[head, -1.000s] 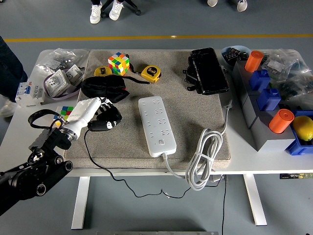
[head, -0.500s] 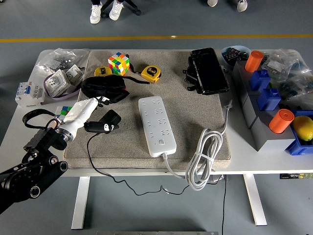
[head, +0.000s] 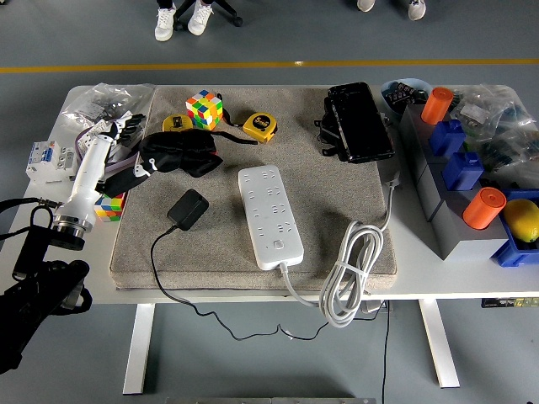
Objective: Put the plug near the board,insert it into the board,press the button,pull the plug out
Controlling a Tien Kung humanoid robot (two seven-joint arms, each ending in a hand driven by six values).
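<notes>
Head view: your grey mat (head: 337,177) carries the white board (head: 269,215), lying well to the right of your left hand (head: 108,135). Between hand and board, nearer the hand's right and below it, the black plug (head: 188,208) lies free, its cord (head: 160,278) trailing off the near edge. Your left hand hovers with fingers loosely spread, holding nothing. The plug appears placed near the board; insertion comes next, so you need to grasp the plug first.
</notes>
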